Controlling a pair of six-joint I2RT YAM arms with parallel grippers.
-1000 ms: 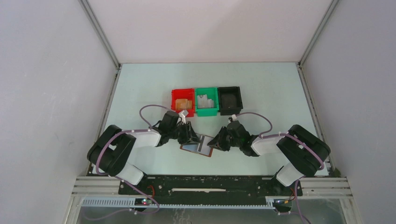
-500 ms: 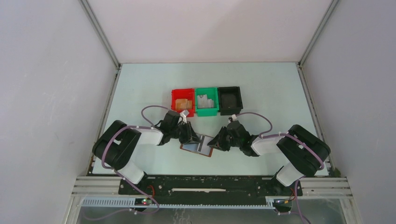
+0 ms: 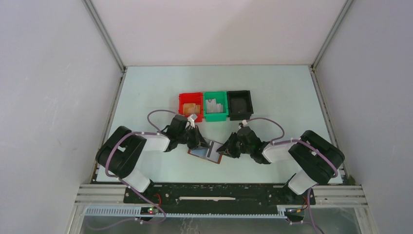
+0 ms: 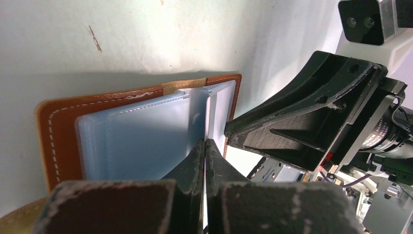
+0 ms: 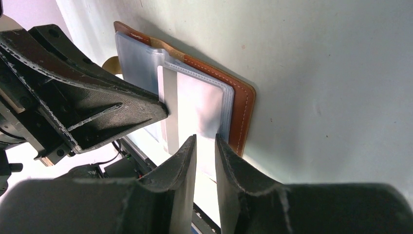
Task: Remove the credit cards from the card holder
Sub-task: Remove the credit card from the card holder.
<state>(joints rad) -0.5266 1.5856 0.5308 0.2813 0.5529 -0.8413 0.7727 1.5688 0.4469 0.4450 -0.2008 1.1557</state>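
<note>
The card holder (image 3: pixel 201 153) lies open on the table, brown leather (image 4: pixel 58 126) outside, blue-grey clear sleeves inside. It also shows in the right wrist view (image 5: pixel 242 109). My left gripper (image 3: pixel 198 142) (image 4: pixel 205 142) is at the middle fold, shut at the edge of a white card that sticks out of the right panel's sleeve. My right gripper (image 3: pixel 227 148) (image 5: pixel 205 139) is open by a narrow gap, with its tips at the near edge of the right panel's sleeves (image 5: pixel 199 105). No dark credit card shows; a white card with a grey stripe shows in the right panel's sleeve.
A red bin (image 3: pixel 190 99) with tan blocks, a green bin (image 3: pixel 215 117) and a black bin (image 3: pixel 240 104) stand in a row just behind the grippers. The two grippers face each other closely over the card holder. Grey walls close in the table on both sides.
My left arm's elbow has shifted a little to the right and its gripper has edged back slightly. The card holder and my right gripper have stayed in place.
</note>
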